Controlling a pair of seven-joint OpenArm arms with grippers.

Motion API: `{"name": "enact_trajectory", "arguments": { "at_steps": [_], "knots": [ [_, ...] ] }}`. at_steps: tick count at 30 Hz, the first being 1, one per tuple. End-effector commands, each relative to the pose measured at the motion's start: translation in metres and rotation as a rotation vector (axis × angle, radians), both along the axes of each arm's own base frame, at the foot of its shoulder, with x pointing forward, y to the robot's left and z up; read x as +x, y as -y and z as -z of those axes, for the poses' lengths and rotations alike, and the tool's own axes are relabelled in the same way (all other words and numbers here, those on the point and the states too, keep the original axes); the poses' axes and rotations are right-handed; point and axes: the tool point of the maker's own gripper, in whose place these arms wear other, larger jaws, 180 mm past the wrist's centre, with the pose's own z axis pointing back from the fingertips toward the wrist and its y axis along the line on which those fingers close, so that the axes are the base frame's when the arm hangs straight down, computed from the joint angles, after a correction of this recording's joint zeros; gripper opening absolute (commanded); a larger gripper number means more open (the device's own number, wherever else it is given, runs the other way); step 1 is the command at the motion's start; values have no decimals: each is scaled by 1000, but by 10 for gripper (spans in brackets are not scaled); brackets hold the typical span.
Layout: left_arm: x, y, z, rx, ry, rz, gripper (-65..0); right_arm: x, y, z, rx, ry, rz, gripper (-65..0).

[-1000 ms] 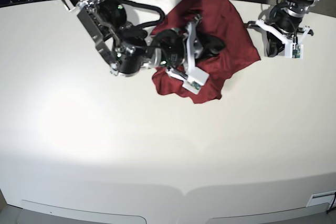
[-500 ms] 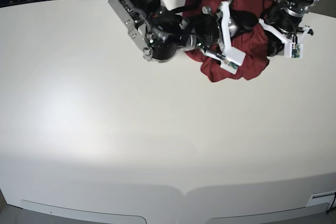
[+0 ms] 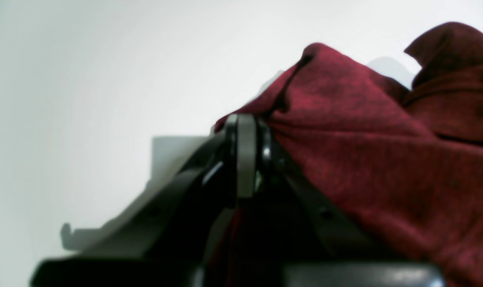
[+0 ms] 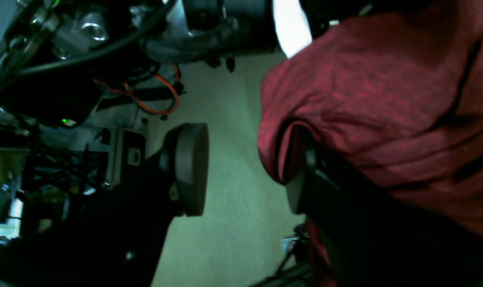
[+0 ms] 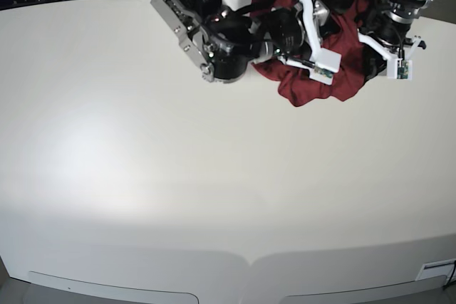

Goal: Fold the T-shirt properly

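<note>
The dark red T-shirt (image 5: 335, 83) lies bunched in a heap at the table's far right, between my two arms. In the left wrist view my left gripper (image 3: 246, 131) is shut, and the shirt's fabric (image 3: 365, 159) comes out of the pinch and drapes over its right finger. In the base view that gripper (image 5: 362, 42) sits at the heap's right edge. My right gripper (image 4: 245, 171) is open, and a fold of the shirt (image 4: 385, 99) hangs over its right finger while the left pad (image 4: 191, 167) is bare. In the base view it (image 5: 313, 12) reaches over the heap's back part.
The white table (image 5: 178, 176) spreads wide to the left and front of the heap. Behind the table's back edge are cables and dark equipment (image 4: 66, 79) above a greenish floor (image 4: 225, 223). The right arm's bulky links (image 5: 214, 40) lie across the table's back.
The right arm swept the shirt right and towards the back, bunching it against the left gripper. The right gripper's jaws then opened. The left arm stayed where it was.
</note>
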Motion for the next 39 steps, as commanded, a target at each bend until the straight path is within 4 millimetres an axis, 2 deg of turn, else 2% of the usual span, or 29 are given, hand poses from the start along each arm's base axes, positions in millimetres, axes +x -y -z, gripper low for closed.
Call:
{"name": "enact_trajectory", "arguments": {
  "at_steps": [1, 5, 10, 15, 20, 27, 32, 35, 39],
  "knots": [
    [4, -3, -7, 3, 24, -3, -650, 8, -6, -19, 66, 28, 3, -352],
    [-4, -3, 0, 5, -17, -1, -650, 36, -2, -30, 72, 86, 41, -352],
    [-19, -12, 5, 17, -48, -21, -650, 94, 13, -55, 104, 166, 171, -353],
    [-38, -26, 1, 37, -69, -52, -650, 156, 48, -69, 76, 257, 348, -353],
    [-55, -15, -6, -35, -91, -51, -650, 193, 88, -71, 30, 300, 488, -353],
    [-73, 30, 2, -208, -157, 13, -650, 217, 141, -63, -32, 313, 615, -353],
    [-75, 65, 20, -219, -197, 64, -650, 226, 165, -63, -51, 320, 671, -353],
    [-68, 60, 39, -176, -229, 27, -650, 228, 173, -63, -58, 319, 686, -353],
    [-46, 48, 60, -98, -243, 20, -650, 227, 181, -58, -93, 319, 686, -353]
  ]
}}
